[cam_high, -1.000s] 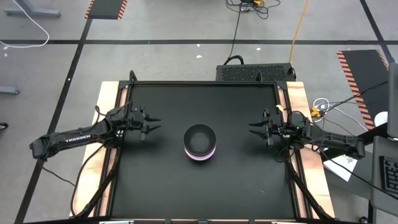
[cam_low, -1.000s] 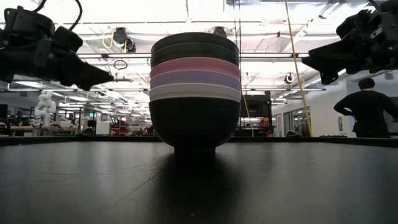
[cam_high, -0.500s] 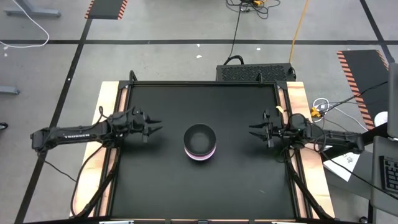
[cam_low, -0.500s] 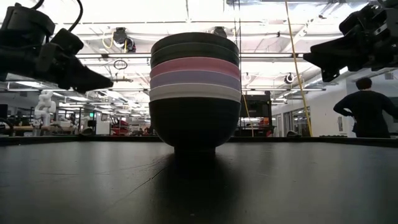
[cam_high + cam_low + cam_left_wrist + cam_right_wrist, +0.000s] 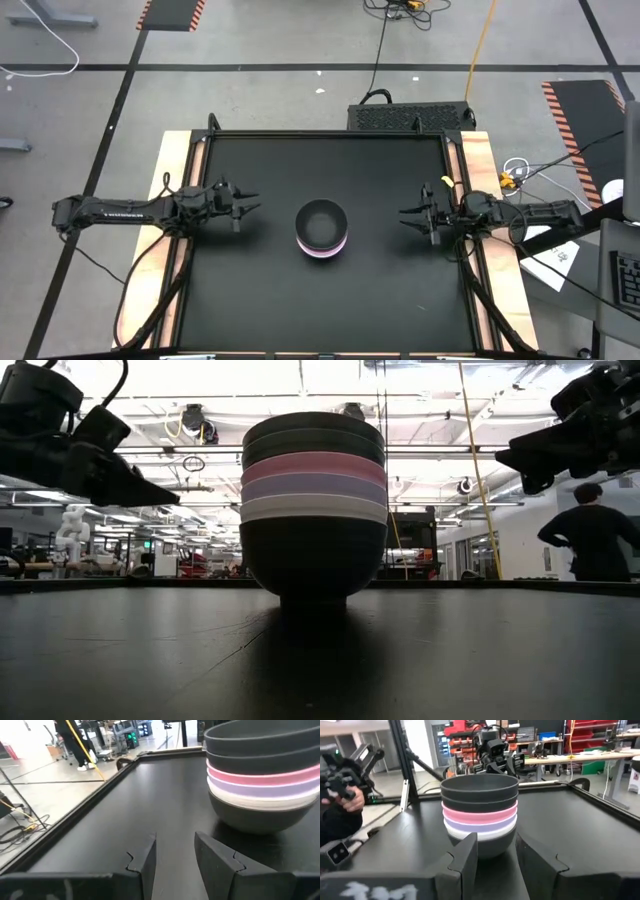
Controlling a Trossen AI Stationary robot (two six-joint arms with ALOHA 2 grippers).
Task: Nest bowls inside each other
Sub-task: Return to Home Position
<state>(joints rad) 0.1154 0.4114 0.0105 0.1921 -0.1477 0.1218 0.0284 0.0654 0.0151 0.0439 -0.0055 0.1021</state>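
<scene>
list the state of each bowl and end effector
bottom black bowl: upright on table
white bowl: nested in bottom black bowl
purple bowl: nested in white bowl
pink bowl: nested in purple bowl
second black bowl: nested in pink bowl
top black bowl: nested in second black bowl
left end effector: open, empty
right end effector: open, empty

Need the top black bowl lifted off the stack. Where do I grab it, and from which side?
Take the top black bowl by its rim, coming down from above, one finger inside and one outside. It sits upright and nested in the stack, so only a thin band of wall shows; a side pinch would likely catch the bowl below.
</scene>
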